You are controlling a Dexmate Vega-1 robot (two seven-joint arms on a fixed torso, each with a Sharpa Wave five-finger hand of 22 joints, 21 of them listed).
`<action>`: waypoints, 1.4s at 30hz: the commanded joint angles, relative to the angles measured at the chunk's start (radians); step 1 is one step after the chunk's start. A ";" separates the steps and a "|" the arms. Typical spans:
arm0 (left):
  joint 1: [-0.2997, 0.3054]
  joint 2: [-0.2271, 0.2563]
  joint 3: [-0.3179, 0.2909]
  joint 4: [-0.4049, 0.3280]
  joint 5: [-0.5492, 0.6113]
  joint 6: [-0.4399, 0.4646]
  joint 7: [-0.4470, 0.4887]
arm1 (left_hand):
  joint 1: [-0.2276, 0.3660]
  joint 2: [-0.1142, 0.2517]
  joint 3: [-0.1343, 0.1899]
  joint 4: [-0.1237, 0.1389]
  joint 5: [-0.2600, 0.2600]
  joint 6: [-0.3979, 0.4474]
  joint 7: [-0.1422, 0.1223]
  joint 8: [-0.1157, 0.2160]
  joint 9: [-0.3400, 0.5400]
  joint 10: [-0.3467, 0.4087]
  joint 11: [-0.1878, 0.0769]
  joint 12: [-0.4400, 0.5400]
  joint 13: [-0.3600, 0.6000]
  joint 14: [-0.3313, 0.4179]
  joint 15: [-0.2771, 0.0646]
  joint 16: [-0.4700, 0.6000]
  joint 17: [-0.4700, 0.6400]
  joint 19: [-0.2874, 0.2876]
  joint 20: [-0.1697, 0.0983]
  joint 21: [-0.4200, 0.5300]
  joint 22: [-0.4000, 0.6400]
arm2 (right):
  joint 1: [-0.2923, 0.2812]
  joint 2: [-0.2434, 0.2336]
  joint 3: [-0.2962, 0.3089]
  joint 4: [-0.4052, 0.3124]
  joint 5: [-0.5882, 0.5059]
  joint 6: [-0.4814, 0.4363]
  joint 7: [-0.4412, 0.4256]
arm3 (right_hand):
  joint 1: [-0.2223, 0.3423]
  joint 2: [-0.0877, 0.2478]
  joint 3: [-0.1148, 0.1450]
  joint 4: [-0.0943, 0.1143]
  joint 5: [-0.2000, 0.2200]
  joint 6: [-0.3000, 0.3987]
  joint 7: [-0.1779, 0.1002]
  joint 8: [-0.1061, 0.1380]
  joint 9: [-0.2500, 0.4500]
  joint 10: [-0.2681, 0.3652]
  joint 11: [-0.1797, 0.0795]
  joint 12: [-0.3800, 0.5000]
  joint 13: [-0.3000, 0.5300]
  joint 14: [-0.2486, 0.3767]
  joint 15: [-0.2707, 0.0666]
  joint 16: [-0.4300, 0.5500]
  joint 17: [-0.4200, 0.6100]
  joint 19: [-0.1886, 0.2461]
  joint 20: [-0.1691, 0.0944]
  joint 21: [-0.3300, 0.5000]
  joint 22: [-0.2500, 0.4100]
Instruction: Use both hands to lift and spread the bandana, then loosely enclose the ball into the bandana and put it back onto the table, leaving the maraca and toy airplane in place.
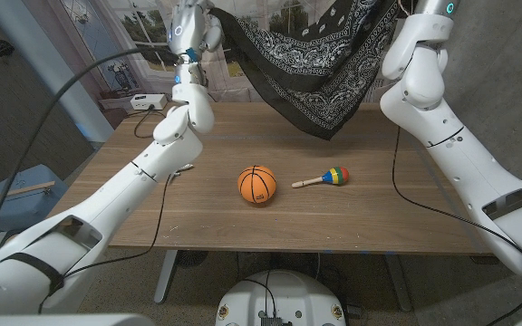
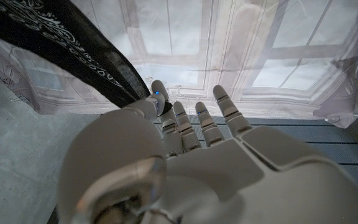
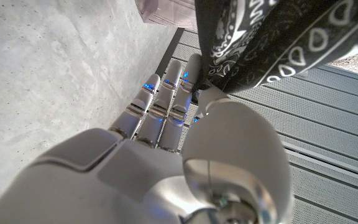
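Observation:
A black bandana [image 1: 311, 54] with white paisley print hangs spread in the air above the far side of the table, its lowest corner drooping near the tabletop. My left hand [image 1: 191, 27] holds one top corner high at the back left; the left wrist view shows the bandana [image 2: 61, 50] pinched by my left hand [image 2: 185, 134]. My right hand [image 3: 179, 99] pinches the bandana [image 3: 260, 43] at the other corner; its arm reaches up past the picture's top at the right. An orange basketball [image 1: 257, 184] sits mid-table, in front of the hanging cloth. A colourful maraca [image 1: 323, 177] lies just right of the ball.
The wooden table [image 1: 198, 217] has bare room at the front and both sides. A white device with cables [image 1: 143, 101] sits at the far left corner. Cables trail along both arms. A curtain with a window print hangs behind.

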 commanded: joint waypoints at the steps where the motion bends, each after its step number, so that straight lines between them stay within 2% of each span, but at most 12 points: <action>1: 0.060 0.033 -0.075 -0.171 -0.001 -0.050 -0.033 | -0.008 -0.021 0.004 -0.020 0.022 0.041 -0.011 0.170 0.033 0.020 -0.013 0.009 0.008 0.016 -0.052 -0.004 -0.005 0.005 -0.017 0.010 0.002 | -0.128 -0.062 0.083 -0.091 0.035 0.007 -0.039 | 0.000 0.010 -0.002 0.002 -0.001 0.013 0.003 0.001 0.002 -0.032 -0.067 -0.001 0.002 -0.010 -0.140 -0.007 0.008 0.002 0.006 0.007 0.004; 7: 0.126 0.065 -0.138 -0.311 -0.056 -0.085 -0.121 | -0.011 -0.039 0.012 -0.046 0.049 0.080 -0.013 0.219 0.068 0.034 -0.025 0.014 0.015 0.023 -0.065 -0.013 -0.012 0.000 -0.025 0.014 -0.002 | -0.260 -0.102 0.166 -0.200 0.055 0.019 -0.065 | -0.002 0.011 -0.002 0.003 -0.001 0.017 0.004 0.003 0.001 -0.031 -0.067 0.001 0.003 -0.013 -0.142 -0.010 0.010 -0.003 0.007 0.007 0.004; 10: 0.167 0.077 -0.167 -0.389 -0.069 -0.091 -0.156 | -0.013 -0.045 0.014 -0.053 0.059 0.085 -0.017 0.231 0.078 0.037 -0.026 0.015 0.016 0.024 -0.064 -0.015 -0.013 0.000 -0.026 0.016 -0.003 | -0.360 -0.122 0.238 -0.279 0.081 0.034 -0.071 | -0.003 0.011 -0.002 0.003 -0.002 0.016 0.003 0.003 0.003 -0.031 -0.067 0.001 0.003 -0.016 -0.142 -0.012 0.011 -0.006 0.008 0.006 0.004; 12: 0.179 0.075 -0.175 -0.406 -0.070 -0.095 -0.167 | -0.016 -0.050 0.015 -0.058 0.067 0.101 -0.014 0.236 0.073 0.042 -0.028 0.017 0.017 0.025 -0.066 -0.017 -0.013 -0.001 -0.027 0.017 -0.003 | -0.386 -0.123 0.260 -0.299 0.092 0.042 -0.067 | -0.003 0.011 -0.002 0.003 -0.002 0.019 0.005 0.006 0.004 -0.030 -0.067 0.002 0.004 -0.017 -0.142 -0.014 0.012 -0.007 0.009 0.006 0.004; 14: 0.204 0.081 -0.186 -0.452 -0.063 -0.090 -0.186 | -0.019 -0.055 0.016 -0.063 0.076 0.115 -0.011 0.243 0.070 0.047 -0.028 0.019 0.019 0.027 -0.068 -0.018 -0.014 -0.003 -0.029 0.018 -0.004 | -0.460 -0.130 0.323 -0.358 0.134 0.060 -0.045 | -0.003 0.010 -0.003 0.003 -0.002 0.019 0.006 0.006 0.005 -0.028 -0.064 0.003 0.003 -0.016 -0.143 -0.013 0.014 -0.008 0.009 0.006 0.004; 15: 0.205 0.078 -0.187 -0.452 -0.060 -0.091 -0.189 | -0.020 -0.056 0.017 -0.065 0.080 0.121 -0.009 0.245 0.068 0.048 -0.029 0.019 0.019 0.028 -0.069 -0.019 -0.014 -0.004 -0.028 0.018 -0.005 | -0.461 -0.130 0.325 -0.358 0.134 0.063 -0.043 | -0.003 0.011 -0.002 0.003 -0.002 0.018 0.006 0.007 0.006 -0.027 -0.064 0.003 0.002 -0.017 -0.143 -0.014 0.014 -0.010 0.010 0.005 0.004; 17: 0.232 0.081 -0.194 -0.491 -0.045 -0.093 -0.192 | -0.021 -0.060 0.018 -0.068 0.086 0.126 -0.009 0.248 0.068 0.052 -0.032 0.020 0.020 0.030 -0.069 -0.019 -0.014 -0.003 -0.028 0.020 -0.005 | -0.542 -0.135 0.393 -0.407 0.175 0.091 -0.023 | -0.004 0.010 -0.002 0.003 -0.002 0.017 0.006 0.007 0.007 -0.030 -0.065 0.002 0.003 -0.019 -0.142 -0.015 0.015 -0.011 0.010 0.005 0.004; 18: 0.234 0.078 -0.196 -0.491 -0.042 -0.094 -0.195 | -0.022 -0.061 0.019 -0.070 0.090 0.131 -0.011 0.250 0.066 0.053 -0.033 0.020 0.020 0.032 -0.070 -0.019 -0.015 -0.003 -0.028 0.020 -0.006 | -0.544 -0.134 0.396 -0.407 0.177 0.096 -0.021 | -0.004 0.011 -0.002 0.003 -0.002 0.016 0.005 0.007 0.008 -0.030 -0.063 0.003 0.004 -0.019 -0.143 -0.016 0.015 -0.011 0.010 0.006 0.004; 25: 0.322 0.077 -0.232 -0.587 -0.033 -0.120 -0.217 | -0.030 -0.074 0.025 -0.083 0.122 0.158 -0.004 0.269 0.067 0.066 -0.039 0.024 0.024 0.038 -0.076 -0.022 -0.015 -0.004 -0.029 0.024 -0.009 | -0.757 -0.133 0.552 -0.506 0.219 0.186 0.020 | -0.004 0.012 -0.002 0.002 -0.002 0.017 0.007 0.011 0.012 -0.028 -0.061 0.005 0.005 -0.021 -0.143 -0.018 0.020 -0.013 0.014 0.006 0.004; 30: 0.383 0.071 -0.277 -0.635 -0.071 -0.163 -0.235 | -0.034 -0.080 0.029 -0.090 0.140 0.173 0.001 0.277 0.066 0.077 -0.041 0.027 0.025 0.040 -0.079 -0.024 -0.015 -0.005 -0.029 0.026 -0.010 | -0.886 -0.101 0.694 -0.556 0.294 0.296 0.105 | -0.006 0.010 -0.002 0.002 -0.002 0.016 0.007 0.011 0.013 -0.030 -0.064 0.005 0.005 -0.029 -0.141 -0.024 0.020 -0.015 0.015 0.006 0.004; 35: 0.435 0.065 -0.329 -0.679 -0.134 -0.224 -0.263 | -0.040 -0.094 0.038 -0.105 0.176 0.202 0.007 0.291 0.060 0.099 -0.042 0.032 0.028 0.044 -0.081 -0.026 -0.016 -0.009 -0.028 0.028 -0.013 | -0.980 -0.043 0.821 -0.575 0.360 0.419 0.181 | -0.005 0.011 -0.002 0.001 -0.002 0.013 0.006 0.012 0.016 -0.036 -0.060 0.004 0.005 -0.036 -0.142 -0.028 0.023 -0.018 0.017 0.006 0.004; 42: 0.475 0.065 -0.384 -0.717 -0.245 -0.318 -0.333 | -0.051 -0.111 0.052 -0.123 0.227 0.258 0.014 0.314 0.048 0.130 -0.044 0.039 0.031 0.054 -0.083 -0.025 -0.018 -0.013 -0.023 0.033 -0.016 | -1.053 0.039 1.004 -0.580 0.506 0.582 0.364 | -0.001 0.012 -0.002 -0.002 -0.001 0.010 0.011 0.014 0.021 -0.034 -0.061 0.006 0.007 -0.044 -0.144 -0.031 0.028 -0.022 0.017 0.006 0.005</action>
